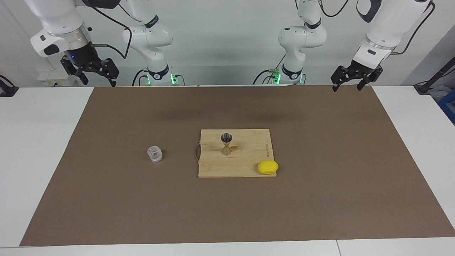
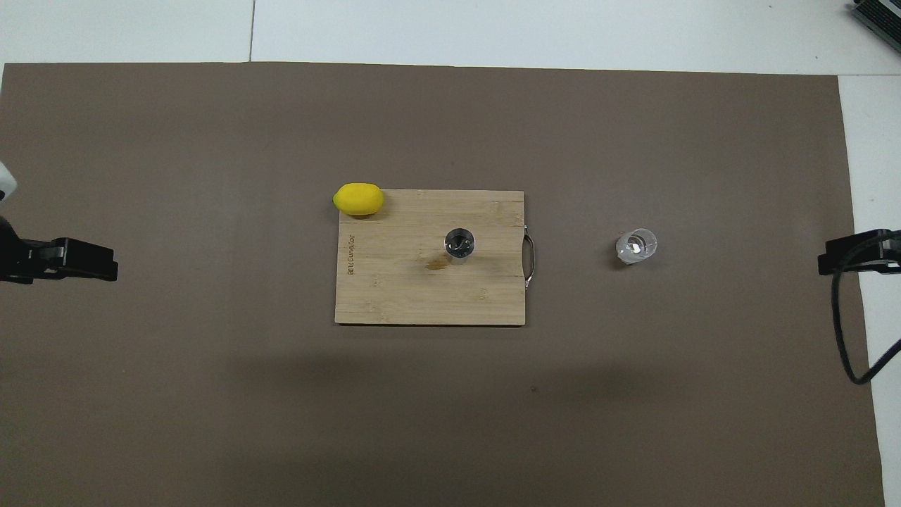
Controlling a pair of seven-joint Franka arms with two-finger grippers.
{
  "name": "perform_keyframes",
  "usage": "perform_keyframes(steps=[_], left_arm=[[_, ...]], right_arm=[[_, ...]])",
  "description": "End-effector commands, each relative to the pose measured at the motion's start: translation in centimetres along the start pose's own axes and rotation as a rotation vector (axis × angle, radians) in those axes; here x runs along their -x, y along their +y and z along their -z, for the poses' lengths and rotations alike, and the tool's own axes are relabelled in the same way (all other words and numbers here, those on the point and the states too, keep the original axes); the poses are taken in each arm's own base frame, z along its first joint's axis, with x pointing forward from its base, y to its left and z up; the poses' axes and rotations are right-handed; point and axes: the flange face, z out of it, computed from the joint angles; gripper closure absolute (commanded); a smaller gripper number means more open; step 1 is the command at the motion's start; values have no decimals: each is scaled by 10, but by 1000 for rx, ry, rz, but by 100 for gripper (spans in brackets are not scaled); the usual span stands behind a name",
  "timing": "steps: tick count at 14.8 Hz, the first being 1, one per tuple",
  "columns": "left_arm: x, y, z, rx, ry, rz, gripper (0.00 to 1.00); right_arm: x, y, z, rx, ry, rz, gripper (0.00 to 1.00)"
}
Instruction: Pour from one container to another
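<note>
The small clear glass tumbler [image 1: 155,154] [image 2: 636,246] stands upright on the brown mat, toward the right arm's end of the table. The steel hourglass jigger [image 1: 226,143] [image 2: 459,244] stands upright in the middle of the wooden cutting board [image 1: 245,170] [image 2: 394,296]. My right gripper [image 1: 99,81] hangs open and empty, raised over the right arm's end of the mat, well away from the tumbler. My left gripper [image 1: 347,87] hangs open and empty over the mat's other end, where the arm waits.
A yellow lemon [image 1: 268,167] [image 2: 359,198] lies at the board's corner farthest from the robots, toward the left arm's end. The board has a metal handle [image 2: 530,261] on its tumbler side. White table borders the mat.
</note>
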Motion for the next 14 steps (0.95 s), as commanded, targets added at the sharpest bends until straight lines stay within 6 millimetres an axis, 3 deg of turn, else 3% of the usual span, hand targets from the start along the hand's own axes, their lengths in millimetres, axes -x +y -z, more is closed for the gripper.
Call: perform_keyframes(steps=[1,14], left_arm=[[2,-2,5,-14,7,13,0],[2,-1,6,-16,9,30,0]], right_arm=[[-3,1,2,5,0,15,0],[-4,-3,3,5,11,3,0]])
